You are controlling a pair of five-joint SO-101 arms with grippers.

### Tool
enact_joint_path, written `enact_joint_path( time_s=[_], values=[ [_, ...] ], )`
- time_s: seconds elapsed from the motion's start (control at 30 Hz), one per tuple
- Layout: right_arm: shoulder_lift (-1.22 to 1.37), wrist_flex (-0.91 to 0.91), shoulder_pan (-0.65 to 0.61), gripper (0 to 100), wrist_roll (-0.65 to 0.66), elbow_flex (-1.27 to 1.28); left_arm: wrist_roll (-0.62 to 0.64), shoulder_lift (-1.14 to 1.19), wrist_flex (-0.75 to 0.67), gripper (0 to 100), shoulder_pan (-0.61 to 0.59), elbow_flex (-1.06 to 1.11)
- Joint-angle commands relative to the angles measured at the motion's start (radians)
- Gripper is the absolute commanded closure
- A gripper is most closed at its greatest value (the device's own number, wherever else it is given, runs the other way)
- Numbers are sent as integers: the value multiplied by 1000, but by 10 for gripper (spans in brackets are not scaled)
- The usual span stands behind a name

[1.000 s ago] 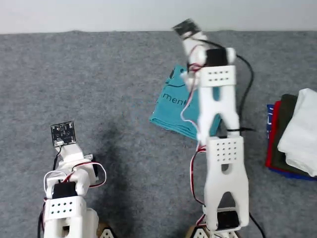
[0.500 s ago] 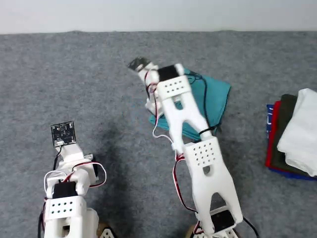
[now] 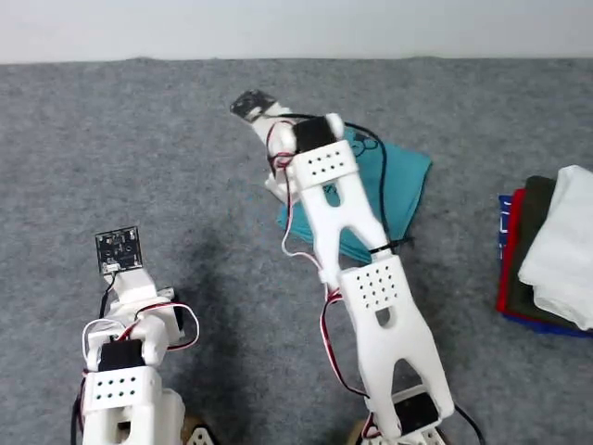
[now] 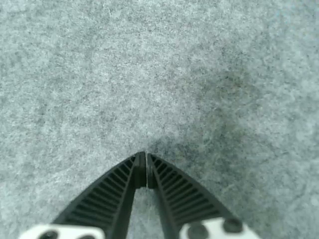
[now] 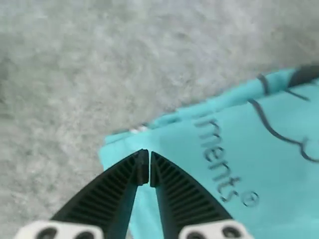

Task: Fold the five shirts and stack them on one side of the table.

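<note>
White plastic right arm covers the middle of the folded teal cloth shirt; the stack of folded shirts runs off the high view's right edge.

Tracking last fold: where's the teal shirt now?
High view: the teal shirt lies midway across the table, under the right arm and left of the folded stack; the right gripper sits over its corner.

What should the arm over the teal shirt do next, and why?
Probably open the right gripper and pinch the teal shirt at its edge. The jaws are shut and seem to hold nothing, just over that edge, and the shirt lies apart from the stack of folded shirts.
</note>
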Motion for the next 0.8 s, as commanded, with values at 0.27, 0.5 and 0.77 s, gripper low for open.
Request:
enact_joint_path(
  time_s=[0.27,0.5,0.77],
  values=[
    [-232,42,150,983,-239,230,6,-8,-21,985,-2,-5],
    [-289,30,236,851,-624,331,6,-8,-21,985,-2,-5],
    [-223,-12,248,651,-884,328,6,-8,-21,985,-2,-5]
  ],
)
